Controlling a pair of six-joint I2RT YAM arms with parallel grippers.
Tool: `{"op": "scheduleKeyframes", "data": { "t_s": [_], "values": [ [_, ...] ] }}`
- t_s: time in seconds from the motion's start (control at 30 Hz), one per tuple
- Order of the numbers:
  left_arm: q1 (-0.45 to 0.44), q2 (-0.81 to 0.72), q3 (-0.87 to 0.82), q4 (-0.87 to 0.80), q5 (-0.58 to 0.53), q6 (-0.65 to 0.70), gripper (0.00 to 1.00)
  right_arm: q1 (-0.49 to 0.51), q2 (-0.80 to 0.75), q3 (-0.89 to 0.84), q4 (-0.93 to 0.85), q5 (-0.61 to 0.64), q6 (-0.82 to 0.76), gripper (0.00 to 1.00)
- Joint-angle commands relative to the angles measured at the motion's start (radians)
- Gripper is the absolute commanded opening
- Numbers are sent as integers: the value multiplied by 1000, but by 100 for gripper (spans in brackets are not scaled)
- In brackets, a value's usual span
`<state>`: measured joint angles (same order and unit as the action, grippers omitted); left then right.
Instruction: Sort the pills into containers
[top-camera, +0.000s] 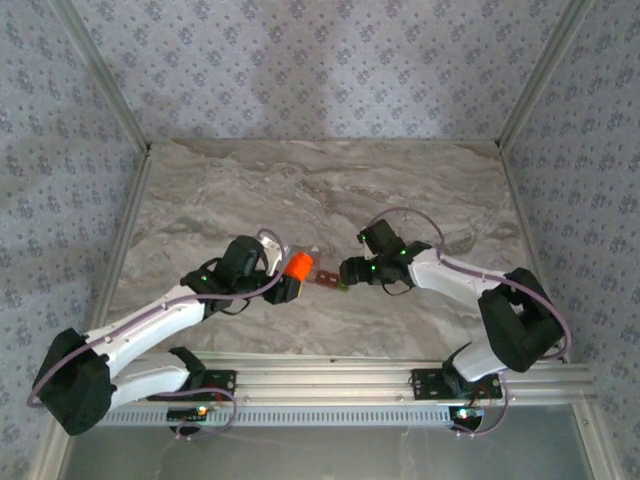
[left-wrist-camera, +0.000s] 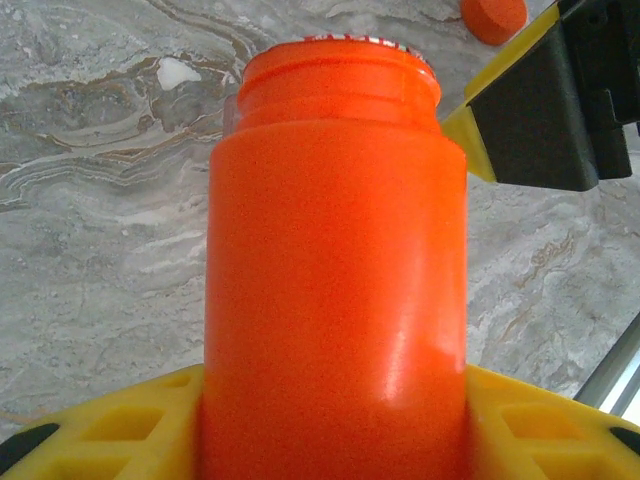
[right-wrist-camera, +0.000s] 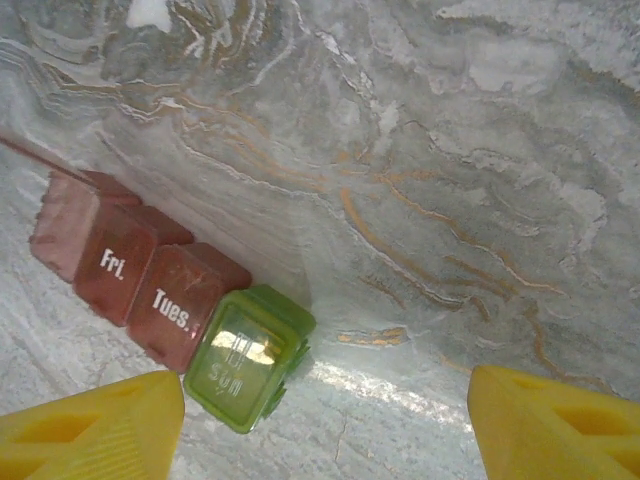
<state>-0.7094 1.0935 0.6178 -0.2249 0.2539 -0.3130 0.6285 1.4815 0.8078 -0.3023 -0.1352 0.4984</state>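
From above, you have the left hand closed on the orange bottle near the middle of the marble surface. The containers lie flat just at the bottle's 3 o'clock, between it and the right hand. You cannot tell from here whether that hand touches them.

In the left wrist view, your yellow fingers clamp the bottle from both sides near its base. Its mouth is uncapped and points to 12 o'clock. An orange cap sits on the surface at 1 o'clock.

In the right wrist view, your right hand stands wide open with only the green compartment and bare surface between its tips. The containers lie at 8 o'clock, running diagonally. The red-brown compartments, two marked "Fri." and "Tues.", come first, then the green "Sun" end at the 6 o'clock side. The lid at the far left end stands open; the others look shut.
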Motion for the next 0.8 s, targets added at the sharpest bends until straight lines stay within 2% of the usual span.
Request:
{"op": "scheduleKeyframes", "data": {
  "t_s": [0.0, 0.43, 0.77],
  "values": [
    [-8, 16, 3, 36, 23, 6, 0, 5, 21, -12, 32, 9, 25, 77],
    [-6, 92, 15, 39, 51, 21, 0, 7, 71, -7, 66, -5, 40, 77],
    [1, 162, 71, -40, 68, 50, 0, 13, 83, -4, 69, -9, 43, 77]
  ]
}}
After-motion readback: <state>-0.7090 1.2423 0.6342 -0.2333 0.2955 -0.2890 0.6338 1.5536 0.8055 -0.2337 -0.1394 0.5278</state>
